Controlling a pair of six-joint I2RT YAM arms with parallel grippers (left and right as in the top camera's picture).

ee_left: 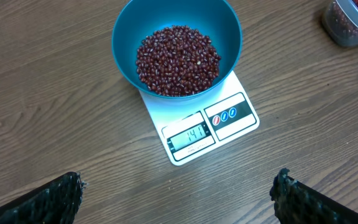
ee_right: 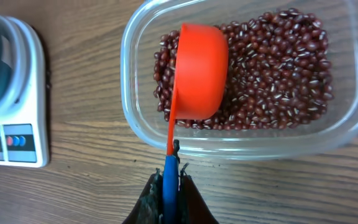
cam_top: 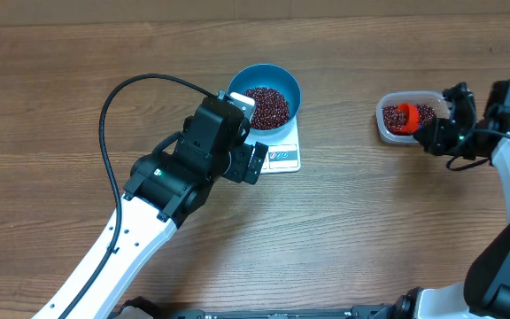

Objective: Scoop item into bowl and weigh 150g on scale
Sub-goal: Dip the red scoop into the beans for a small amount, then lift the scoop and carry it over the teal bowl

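Two end effectors work above the wooden counter (cam_top: pixel 60 106). The left end effector (ee_left: pixel 179 198) hangs with its fingers spread wide and nothing between them. Straight ahead of it the blue bowl (ee_left: pixel 229 25) sits on the white scale (ee_left: pixel 229 121), covering the scale's far part and leaving the near strip with the display (ee_left: pixel 190 135) uncovered. The beans (ee_left: pixel 178 59) are heaped in the bowl, well below its rim. The display seems to read 141, though the digits are small. Bare counter lies between these fingers and the scale's near edge, and on both sides of the scale.

The right end effector (ee_right: pixel 166 193) is clenched on the blue handle of an orange scoop (ee_right: pixel 201 71). The scoop's cup is tilted on edge over more beans in a clear tub (ee_right: pixel 135 124) just ahead of the fingers, and its handle crosses the tub's near wall. To the left of this end effector, the scale stands well apart from the tub, with open counter between them.
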